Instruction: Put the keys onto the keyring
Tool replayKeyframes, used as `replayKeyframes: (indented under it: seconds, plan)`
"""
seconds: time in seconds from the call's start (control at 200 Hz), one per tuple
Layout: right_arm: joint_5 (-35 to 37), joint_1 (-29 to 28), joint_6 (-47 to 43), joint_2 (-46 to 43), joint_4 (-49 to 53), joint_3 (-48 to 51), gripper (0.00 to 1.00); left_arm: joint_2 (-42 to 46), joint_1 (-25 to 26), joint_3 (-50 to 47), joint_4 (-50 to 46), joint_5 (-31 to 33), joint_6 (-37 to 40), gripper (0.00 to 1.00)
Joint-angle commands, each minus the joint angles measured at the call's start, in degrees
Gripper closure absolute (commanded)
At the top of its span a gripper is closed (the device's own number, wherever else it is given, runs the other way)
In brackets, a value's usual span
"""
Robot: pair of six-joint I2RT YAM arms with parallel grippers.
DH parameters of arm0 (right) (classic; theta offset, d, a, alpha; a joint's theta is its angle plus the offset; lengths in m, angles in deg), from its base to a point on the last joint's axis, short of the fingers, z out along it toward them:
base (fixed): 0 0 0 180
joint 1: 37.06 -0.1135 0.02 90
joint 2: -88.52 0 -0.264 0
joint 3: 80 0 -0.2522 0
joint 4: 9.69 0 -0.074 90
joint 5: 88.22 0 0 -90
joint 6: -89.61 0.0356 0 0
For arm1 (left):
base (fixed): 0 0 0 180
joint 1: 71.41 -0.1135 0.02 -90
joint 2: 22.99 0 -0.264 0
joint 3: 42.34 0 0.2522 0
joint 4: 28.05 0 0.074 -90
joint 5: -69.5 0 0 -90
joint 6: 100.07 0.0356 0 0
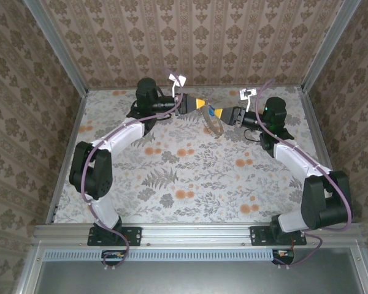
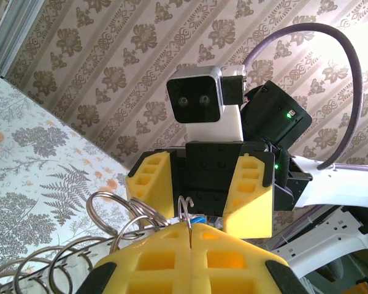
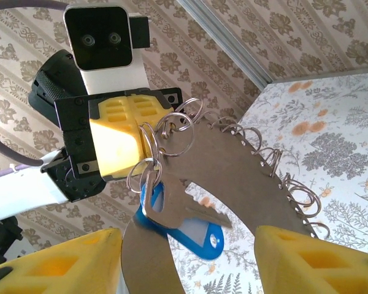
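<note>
Right gripper (image 3: pixel 187 251) wide apart, holds nothing; strap (image 3: pixel 233 171) hangs beyond its fingertips. Left gripper (image 3: pixel 138 144) pinches keyring (image 3: pixel 178 131), raised over far table (image 1: pixel 190 177). Blue key (image 3: pixel 190 229) hangs under ring, seems threaded. Advice: hold left pinch firm, draw right back straight, not snag strap.

Your top camera sits high behind the near edge, looking down and forward over the whole table (image 1: pixel 190 177) from well back. Your wrist cameras are nose to nose, close in: left wrist faces the right gripper (image 2: pixel 199 205), right wrist faces the left gripper (image 3: pixel 141 150), and both share the keyring (image 3: pixel 233 162) hanging between them.
</note>
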Motion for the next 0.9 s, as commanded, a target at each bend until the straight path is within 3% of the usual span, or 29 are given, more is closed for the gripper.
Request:
replayKeyframes:
  seconds: [0.0, 0.18, 0.475, 0.895]
  plan:
    - [-0.7, 0.25, 2.14, -0.05, -4.42, 0.31, 0.4, 2.65, -0.37, 0.4, 2.67, -1.17, -0.12, 1.0]
    - [-5.01, 0.21, 7.33, -0.01, -10.73, -0.04, 0.38, 2.76, -0.41, 0.29, 2.3, -1.14, 0.13, 1.0]
    - [0.87, 0.1, 4.0, -0.65, -4.47, -0.4, 0.4, 2.89, -0.44, 0.32, 2.21, -1.4, 0.23, 1.0]
    - [0.49, -3.58, 3.88, 3.35, -5.83, -2.42, 0.39, 2.85, -0.24, 0.32, 2.37, -1.34, 0.22, 1.0]
